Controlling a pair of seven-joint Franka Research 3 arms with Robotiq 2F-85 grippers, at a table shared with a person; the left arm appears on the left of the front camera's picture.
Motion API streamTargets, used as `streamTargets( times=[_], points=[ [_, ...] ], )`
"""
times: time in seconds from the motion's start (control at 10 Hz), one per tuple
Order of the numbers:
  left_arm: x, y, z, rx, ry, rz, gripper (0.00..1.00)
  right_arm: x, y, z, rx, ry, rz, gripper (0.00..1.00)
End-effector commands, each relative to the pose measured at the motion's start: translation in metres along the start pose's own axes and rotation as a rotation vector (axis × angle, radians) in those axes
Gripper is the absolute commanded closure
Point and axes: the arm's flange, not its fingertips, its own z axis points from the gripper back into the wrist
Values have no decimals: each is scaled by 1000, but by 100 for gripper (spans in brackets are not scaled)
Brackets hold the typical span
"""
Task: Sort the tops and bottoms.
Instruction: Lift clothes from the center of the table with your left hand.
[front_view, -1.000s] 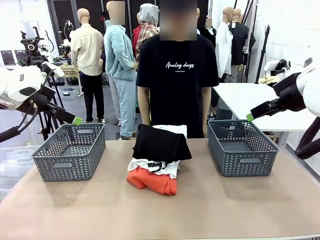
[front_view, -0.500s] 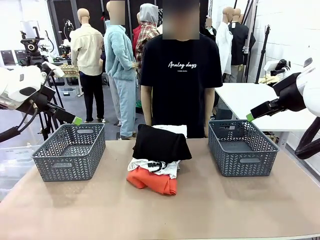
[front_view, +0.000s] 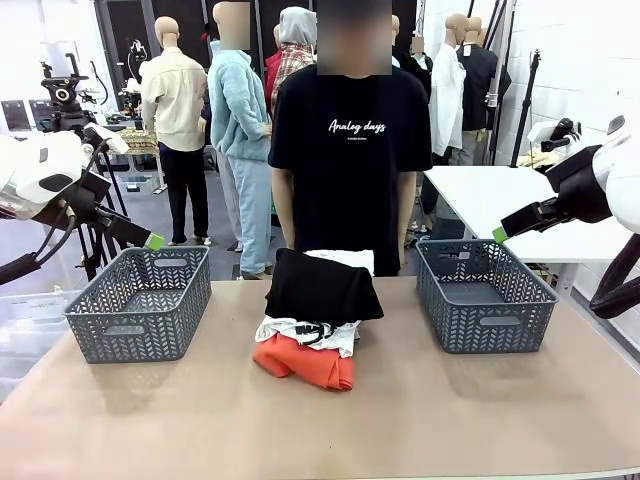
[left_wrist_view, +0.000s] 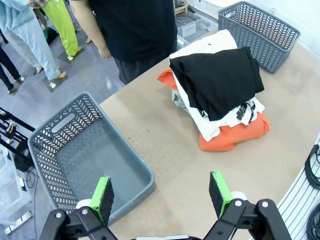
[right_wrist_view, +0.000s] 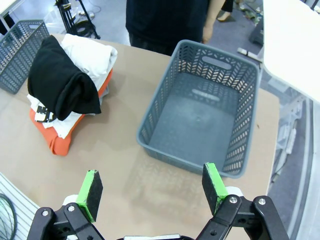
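Baskets, 2 grey: left basket (front_view: 120, 325) w/ bare floor showing, right basket (front_view: 495, 325) likewise. Btwn them on table (front_view: 450, 400), one pile: black garment (front_view: 320, 285) on top, white tee (front_view: 310, 333) w/ black print under it, orange top (front_view: 305, 362) at bottom, pale folded piece (front_view: 345, 258) at far edge, nr person (front_view: 345, 150). Left gripper (left_wrist_view: 161, 195) raised over left basket's side, jaws spread, gripping nothing. Right gripper (right_wrist_view: 152, 184) raised by right basket, jaws spread too. Both well apart from pile.
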Motion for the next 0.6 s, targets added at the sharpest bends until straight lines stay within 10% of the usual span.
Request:
streamTargets(
  times=[0.0, 0.5],
  points=[
    [0, 1, 2, -4, -3, 2, 0, 0, 0, -1, 7, -6, -13, 0],
    [0, 1, 2, -4, -3, 2, 0, 0, 0, -1, 7, -6, -13, 0]
  ],
)
